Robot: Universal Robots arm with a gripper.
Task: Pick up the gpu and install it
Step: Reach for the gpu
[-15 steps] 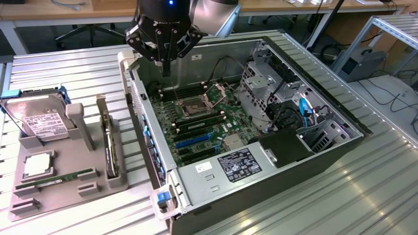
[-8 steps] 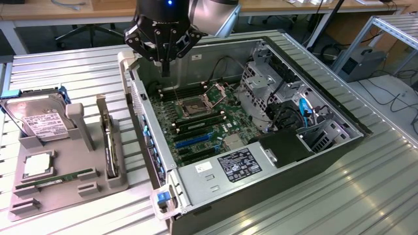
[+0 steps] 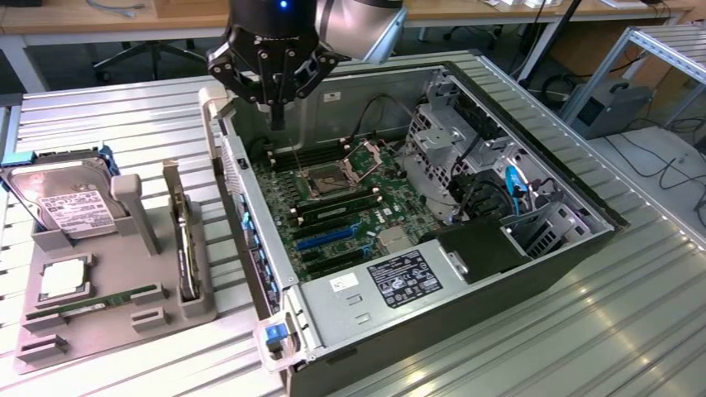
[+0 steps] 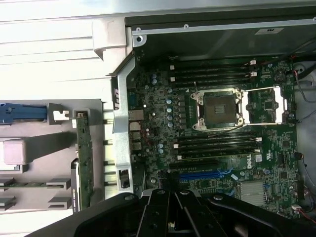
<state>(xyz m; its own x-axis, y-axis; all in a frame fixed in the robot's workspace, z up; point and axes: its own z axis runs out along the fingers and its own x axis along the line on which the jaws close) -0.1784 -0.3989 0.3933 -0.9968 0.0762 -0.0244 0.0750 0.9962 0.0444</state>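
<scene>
Exterior view, twelve o'clock: gripper (image 3: pixel 276 103) pinched shut on nothing, poised above the rear end of the open computer case (image 3: pixel 245 207). At nine o'clock, well apart from it: gpu (image 3: pixel 184 248) standing on edge in a slot of the grey holder (image 3: pixel 99 335), flanked by upright posts, case wall just beside at its three o'clock, hard drive (image 3: pixel 72 211) toward ten, memory stick (image 3: pixel 99 303) toward seven. Probably light and stiff yet fragile; best gripped along the bare upper edge, midway, clear of the posts. Wrist view: shut gripper (image 4: pixel 170 197) above the motherboard (image 4: pixel 158 113) near the blue slots (image 4: pixel 197 175); gpu (image 4: pixel 85 158) edge-up in the holder beyond the case wall, posts and wall crowding any approach.
</scene>
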